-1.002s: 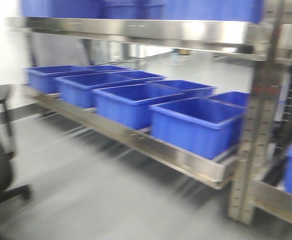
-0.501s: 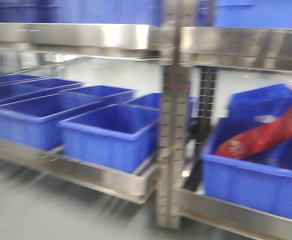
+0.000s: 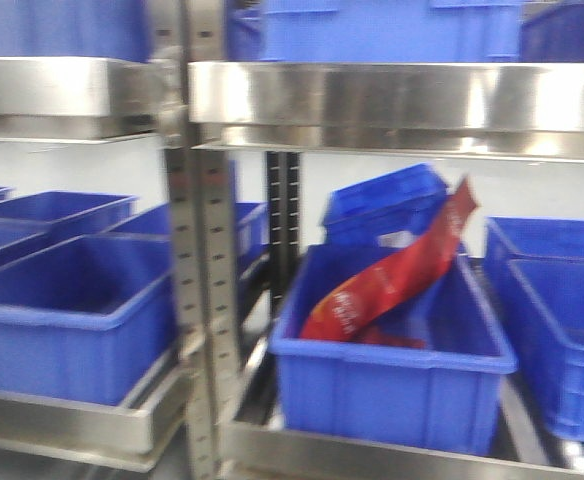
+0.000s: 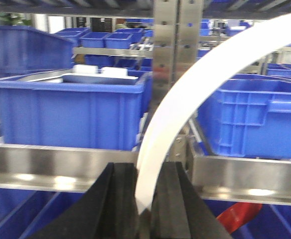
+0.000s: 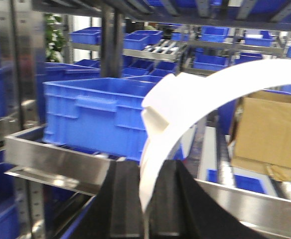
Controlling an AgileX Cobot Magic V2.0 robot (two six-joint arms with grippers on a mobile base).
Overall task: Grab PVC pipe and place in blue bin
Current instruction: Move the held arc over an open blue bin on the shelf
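Note:
No PVC pipe shows in any view. In the left wrist view my left gripper (image 4: 146,172) is shut on the end of a white curved strip (image 4: 185,94) that arcs up to the right. My right gripper (image 5: 146,169) is likewise shut on a white curved strip (image 5: 210,89) bending right. Blue bins line the steel rack ahead: one bin (image 3: 392,385) in the middle holds a red bag (image 3: 392,275), another bin (image 3: 72,340) stands to its left and a third (image 3: 562,340) to its right. Neither gripper appears in the front view.
A steel upright (image 3: 197,300) splits the rack, with a shelf beam (image 3: 392,100) above carrying more blue bins. In the left wrist view a blue bin (image 4: 71,114) holds white items (image 4: 113,73). A cardboard box (image 5: 270,129) sits right of a blue bin (image 5: 100,114).
The front view has swept right along the rack: the row of empty bins slid off left, and the bin with the red bag came to the middle.

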